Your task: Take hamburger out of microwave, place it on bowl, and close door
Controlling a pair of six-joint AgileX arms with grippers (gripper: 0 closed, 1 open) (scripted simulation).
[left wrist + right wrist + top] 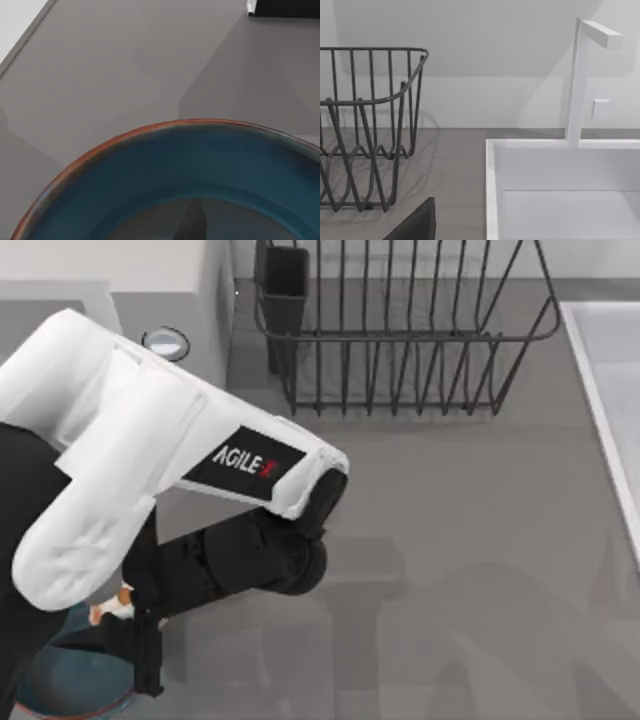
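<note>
A smooth matte grey desk (450, 570) is backed by a plain pale wall. At its near-left corner the left end effector (125, 615) is held over the glossy round blue-teal bowl (200, 165), closed on the small cream-and-orange hamburger (112, 606). A black wire dish rack (400, 330) stands at the back.

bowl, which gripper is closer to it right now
Left. The left gripper hangs right over the bowl at the table's front left, holding the hamburger. The right gripper is far off, by the dish rack and sink.
</note>
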